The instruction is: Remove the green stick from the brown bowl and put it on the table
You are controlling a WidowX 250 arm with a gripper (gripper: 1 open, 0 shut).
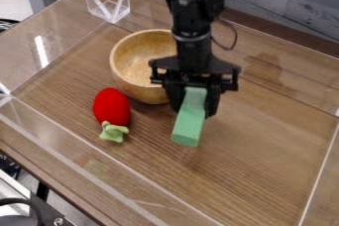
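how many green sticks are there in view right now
1. The flat mint-green stick is gripped by the end effector, hanging over the wood-grain table just right of the round light-brown wooden bowl. None seems hidden.

Green stick (191, 121) hangs tilted beside brown bowl (138, 63).

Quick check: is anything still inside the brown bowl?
The brown bowl looks empty where visible; the gripper and arm hide its right part. The green stick is outside, in the gripper, over the table.
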